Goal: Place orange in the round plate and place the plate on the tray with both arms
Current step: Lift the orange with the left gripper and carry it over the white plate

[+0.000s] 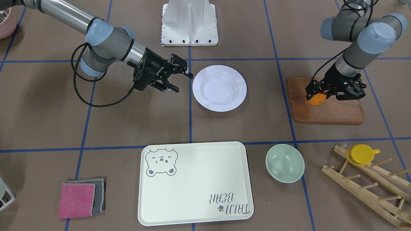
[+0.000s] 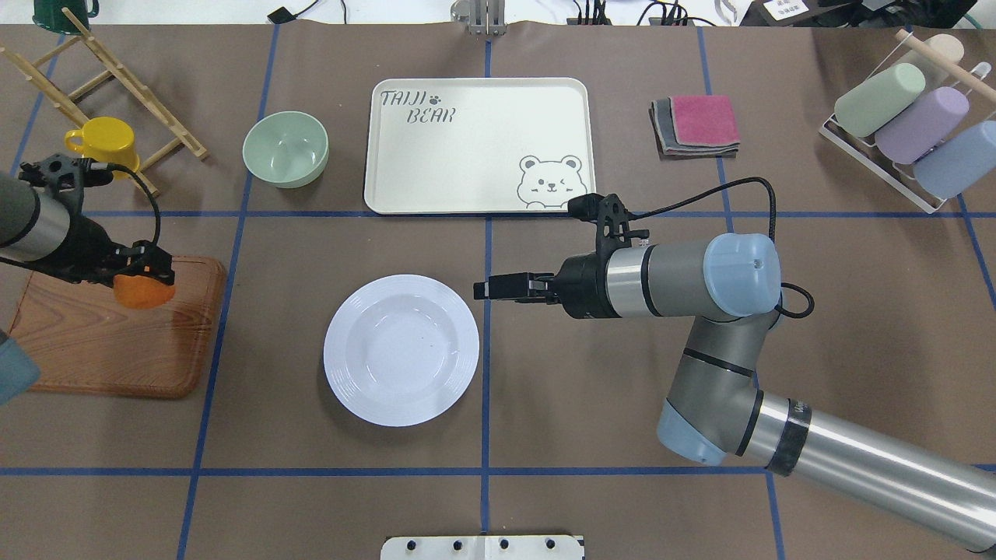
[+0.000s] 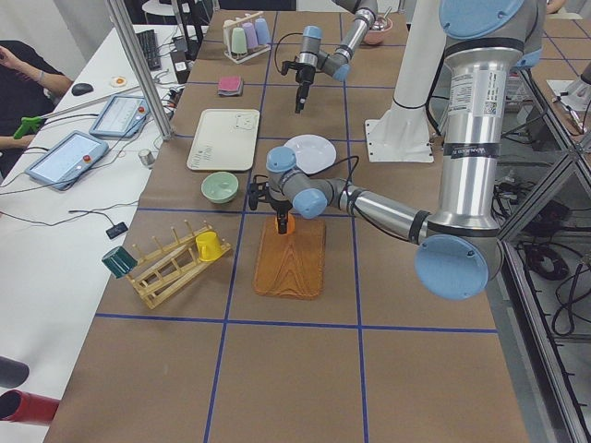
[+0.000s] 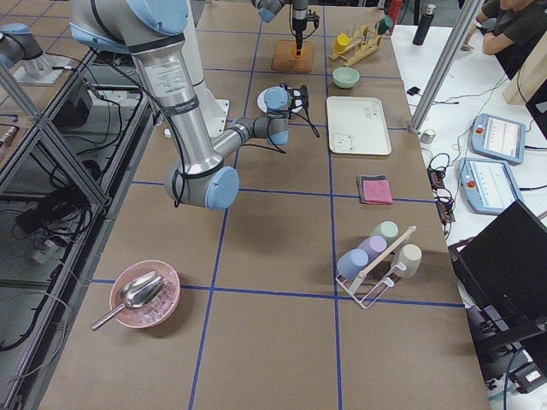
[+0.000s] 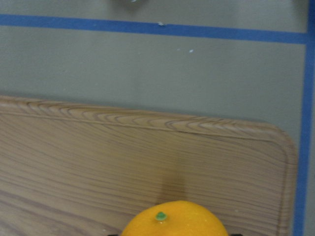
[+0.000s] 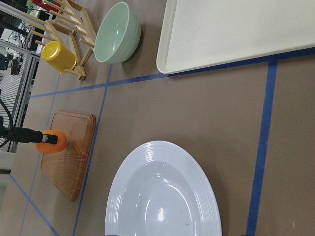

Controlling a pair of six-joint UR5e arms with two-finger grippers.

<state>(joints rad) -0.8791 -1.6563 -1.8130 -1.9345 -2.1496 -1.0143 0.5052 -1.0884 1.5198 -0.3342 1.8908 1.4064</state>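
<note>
From the front-facing camera, the left gripper (image 1: 318,95) was clamped on the orange (image 1: 315,100), a finger on either side, over the wooden board (image 1: 327,112) toward its side nearest the plate. The right gripper (image 1: 183,82) hung with its jaws spread, just beside the round plate (image 1: 219,88) at mid-tabletop. Overhead, the right gripper (image 2: 486,289) appeared edge-on, so its gap was hidden, but it stood clearly apart from the round plate (image 2: 401,360). Only the left wrist camera showed the orange (image 5: 174,221) with its green stem dot facing the lens. The right wrist view put the orange (image 6: 51,141) at the board's edge; whether it touched the wood could not be told.
</note>
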